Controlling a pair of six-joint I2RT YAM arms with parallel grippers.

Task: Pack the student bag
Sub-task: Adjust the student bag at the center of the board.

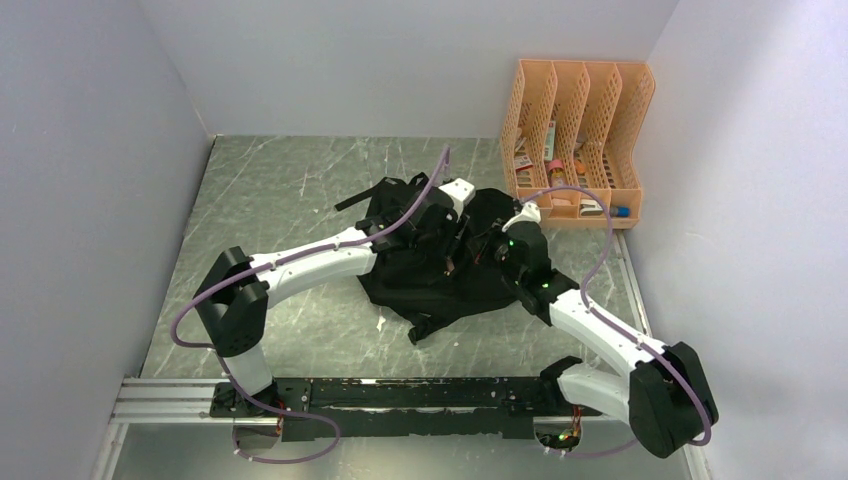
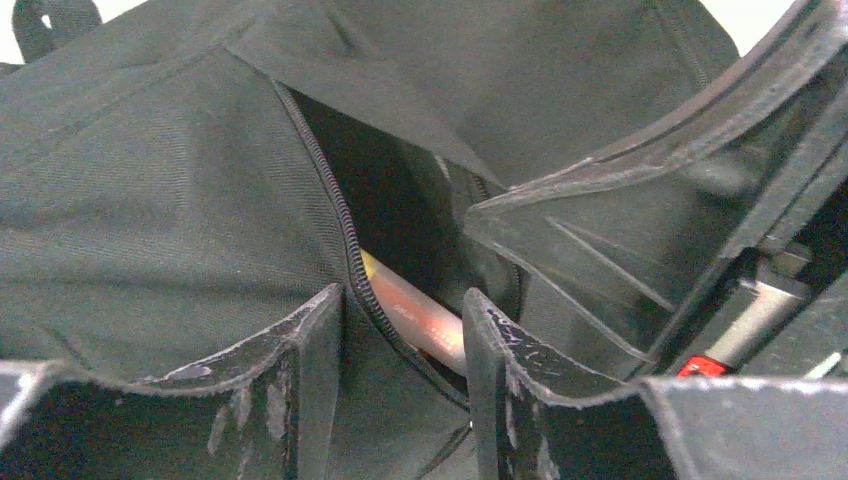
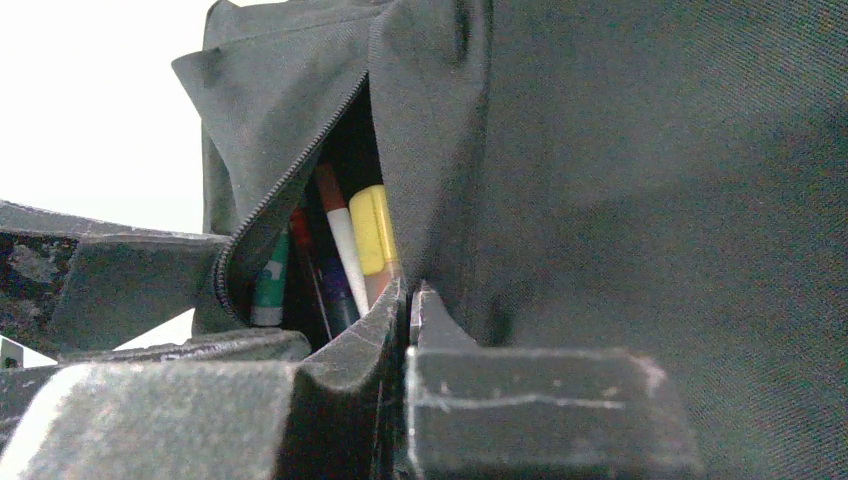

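Note:
The student bag [image 1: 440,280], a black fabric backpack, lies in the middle of the table. Its pocket zip [image 2: 335,210] is open. My left gripper [image 1: 452,262] is over the pocket mouth, open, with its fingers either side of the zip edge [image 2: 403,330]; a pink-orange pen [image 2: 420,318] lies inside between them. My right gripper [image 1: 492,250] is shut on the bag's fabric at the pocket edge [image 3: 412,300] and holds the mouth open. Inside the pocket are a yellow marker [image 3: 368,225], a white pen [image 3: 345,240] and a green one [image 3: 270,285].
An orange slotted file organiser [image 1: 578,140] with several small items in it stands at the back right, against the wall. White walls close in the left, back and right sides. The bag's straps [image 1: 365,195] spread towards the back left.

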